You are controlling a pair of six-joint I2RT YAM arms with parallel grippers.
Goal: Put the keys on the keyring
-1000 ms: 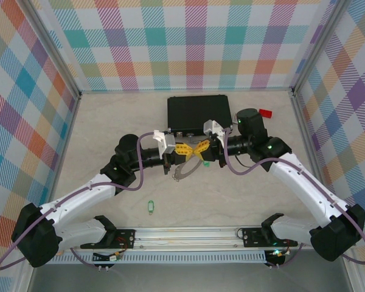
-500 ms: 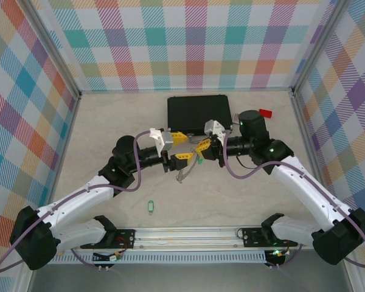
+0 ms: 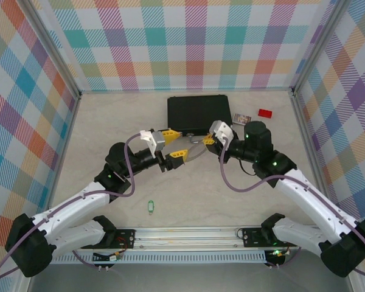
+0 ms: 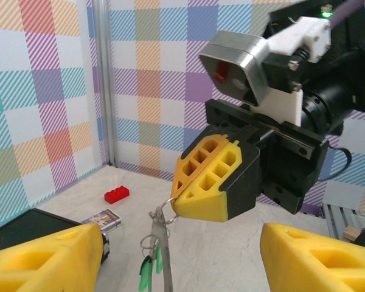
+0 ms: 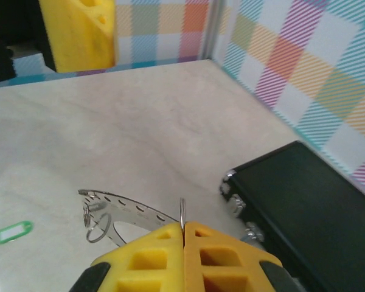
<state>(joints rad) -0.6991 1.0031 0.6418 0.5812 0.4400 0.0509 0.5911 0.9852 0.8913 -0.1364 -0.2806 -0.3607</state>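
Both arms reach from the near bench edge toward its middle, elbows out, wrists turned to face each other. Left gripper (image 3: pixel 174 143): jaws spread well apart, pointing at the right one. Right gripper (image 5: pixel 184 234): jaws pressed together, nipping a thin wire loop of the keyring (image 5: pixel 125 208), raised off the bench.

Robotics lab test cell. A pale marble-look tabletop (image 3: pixel 243 194) is boxed in on three sides by wall panels (image 3: pixel 188 42) printed with pastel plaid and joined by metal corner posts (image 3: pixel 56 55). A white-and-black left arm (image 3: pixel 79 207) and right arm (image 3: pixel 310 188) are bolted to an aluminium rail (image 3: pixel 188 234) along the near edge.
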